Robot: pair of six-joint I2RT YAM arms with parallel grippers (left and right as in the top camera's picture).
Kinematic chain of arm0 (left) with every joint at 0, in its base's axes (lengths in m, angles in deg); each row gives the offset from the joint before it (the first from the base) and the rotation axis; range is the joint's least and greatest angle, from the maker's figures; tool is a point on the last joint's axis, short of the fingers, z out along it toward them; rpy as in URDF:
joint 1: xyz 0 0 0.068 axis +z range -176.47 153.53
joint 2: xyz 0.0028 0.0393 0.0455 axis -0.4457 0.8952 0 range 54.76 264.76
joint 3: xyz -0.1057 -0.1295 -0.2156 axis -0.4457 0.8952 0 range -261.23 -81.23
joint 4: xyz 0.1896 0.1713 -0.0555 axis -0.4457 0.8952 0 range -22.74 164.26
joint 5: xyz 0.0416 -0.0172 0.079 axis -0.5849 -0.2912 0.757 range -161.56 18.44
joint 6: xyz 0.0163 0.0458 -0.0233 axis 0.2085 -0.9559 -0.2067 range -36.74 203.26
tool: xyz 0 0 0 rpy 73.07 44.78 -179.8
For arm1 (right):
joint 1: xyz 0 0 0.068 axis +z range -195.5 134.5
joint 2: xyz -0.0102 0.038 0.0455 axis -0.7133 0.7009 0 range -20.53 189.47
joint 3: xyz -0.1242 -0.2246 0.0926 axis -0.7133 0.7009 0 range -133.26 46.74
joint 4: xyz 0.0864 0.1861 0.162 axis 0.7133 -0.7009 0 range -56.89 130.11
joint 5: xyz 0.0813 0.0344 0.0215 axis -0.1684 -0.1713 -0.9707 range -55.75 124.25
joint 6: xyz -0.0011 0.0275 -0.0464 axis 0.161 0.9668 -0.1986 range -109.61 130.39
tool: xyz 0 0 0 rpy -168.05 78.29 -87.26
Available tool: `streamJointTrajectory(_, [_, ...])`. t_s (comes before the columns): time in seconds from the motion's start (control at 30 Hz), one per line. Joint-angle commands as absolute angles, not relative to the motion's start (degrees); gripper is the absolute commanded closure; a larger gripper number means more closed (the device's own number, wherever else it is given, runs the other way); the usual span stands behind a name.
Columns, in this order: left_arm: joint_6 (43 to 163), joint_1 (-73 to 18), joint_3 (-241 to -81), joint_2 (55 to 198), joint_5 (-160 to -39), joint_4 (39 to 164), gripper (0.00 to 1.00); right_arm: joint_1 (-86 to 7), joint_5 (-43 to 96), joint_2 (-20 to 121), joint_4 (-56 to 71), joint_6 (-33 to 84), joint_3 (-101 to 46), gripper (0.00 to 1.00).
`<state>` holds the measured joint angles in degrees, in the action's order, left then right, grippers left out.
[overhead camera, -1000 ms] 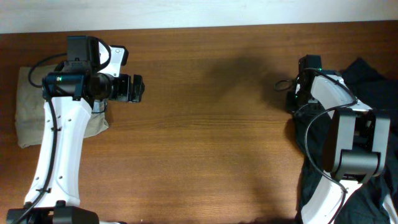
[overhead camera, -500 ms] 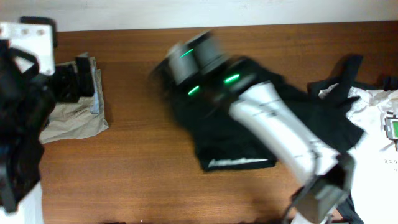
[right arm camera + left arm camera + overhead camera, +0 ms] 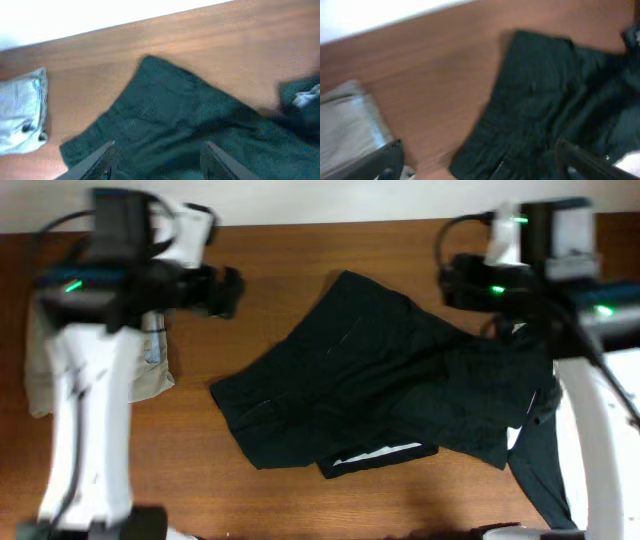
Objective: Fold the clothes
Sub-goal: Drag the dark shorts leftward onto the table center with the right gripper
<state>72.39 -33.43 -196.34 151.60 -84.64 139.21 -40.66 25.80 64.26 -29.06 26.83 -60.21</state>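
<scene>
One pair of black shorts (image 3: 370, 380) lies spread flat mid-bench (image 3: 300, 500), with a white strip (image 3: 385, 452) along its near edge. One folded tan garment (image 3: 155, 375) sits at the left end, partly under the left arm. A dark heap (image 3: 540, 470) lies at the right end, and I cannot count the pieces in it. There are two hands. The left hand (image 3: 477, 150) and the right hand (image 3: 159, 150) both have their fingers apart and hold nothing. Half a second ago the right arm lay across the shorts; now it is back at the far right. A second ago the shorts were not mid-bench at all.
</scene>
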Motion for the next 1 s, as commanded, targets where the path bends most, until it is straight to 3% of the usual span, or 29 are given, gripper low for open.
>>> streamJointTrajectory(0.0, [67.27, -40.19, -196.34, 167.21, -83.57, 135.84, 0.36, -44.86, 25.71, 61.55, -32.16, 27.18, -60.87, 0.42])
streamJointTrajectory(0.03, [67.27, -41.19, -196.34, 171.82, -82.45, 133.55, 0.47, -45.25, 25.73, 61.46, -33.39, 27.18, -60.87, 0.42])
streamJointTrajectory(0.1, [67.27, -42.44, -196.34, 179.20, -82.48, 129.63, 0.57, -45.25, 25.93, 61.57, -35.59, 26.05, -60.83, 0.42])
streamJointTrajectory(0.13, [67.27, -43.38, -196.34, 184.06, -82.50, 127.23, 0.46, -45.25, 25.97, 61.57, -36.38, 25.67, -60.80, 0.42])
streamJointTrajectory(0.17, [67.27, -43.92, -196.34, 186.40, -82.52, 125.98, 0.41, -45.25, 25.97, 61.57, -36.40, 25.67, -60.80, 0.41])
streamJointTrajectory(0.23, [67.27, -44.93, -196.34, 189.89, -82.98, 124.04, 0.38, -45.25, 25.97, 61.57, -36.42, 25.67, -60.78, 0.42])
streamJointTrajectory(0.3, [67.23, -46.50, -196.34, 193.63, -82.91, 122.90, 0.25, -45.25, 25.97, 61.57, -36.42, 25.67, -60.78, 0.41])
streamJointTrajectory(0.37, [66.84, -47.53, -196.34, 196.52, -82.69, 122.79, 0.25, -45.25, 25.97, 61.57, -36.47, 25.67, -60.78, 0.42])
streamJointTrajectory(0.4, [66.86, -47.88, -196.34, 197.41, -82.72, 122.84, 0.30, -45.25, 26.00, 61.57, -36.51, 25.67, -60.78, 0.41])
streamJointTrajectory(0.43, [66.86, -48.08, -196.34, 197.85, -82.69, 122.81, 0.48, -45.25, 26.08, 61.57, -36.49, 25.67, -60.78, 0.42])
streamJointTrajectory(0.5, [66.92, -47.95, -196.47, 197.85, -78.93, 122.99, 1.00, -45.25, 28.16, 61.57, -36.51, 25.72, -60.78, 0.41])
streamJointTrajectory(0.57, [72.04, -45.93, -198.52, 197.78, -64.23, 124.91, 1.00, -45.25, 29.67, 61.57, -36.91, 25.74, -60.78, 0.41])
streamJointTrajectory(0.63, [74.40, -42.35, -202.52, 197.78, -58.59, 127.73, 1.00, -45.25, 31.63, 61.59, -36.99, 25.74, -60.52, 0.41])
streamJointTrajectory(0.83, [79.47, -24.56, -221.39, 197.78, -63.00, 137.61, 1.00, -45.27, 35.15, 68.37, -37.69, 25.74, -58.03, 0.42])
streamJointTrajectory(0.87, [80.08, -23.49, -221.87, 197.78, -63.24, 138.20, 0.95, -45.27, 35.94, 71.06, -37.67, 25.94, -57.74, 0.42])
streamJointTrajectory(0.9, [80.04, -22.92, -221.91, 197.78, -63.85, 138.73, 0.79, -45.27, 36.51, 74.69, -37.63, 25.92, -57.50, 0.42])
streamJointTrajectory(0.97, [80.04, -22.94, -222.68, 197.76, -63.94, 139.93, 0.68, -45.27, 36.46, 84.57, -37.58, 25.92, -57.50, 0.43])
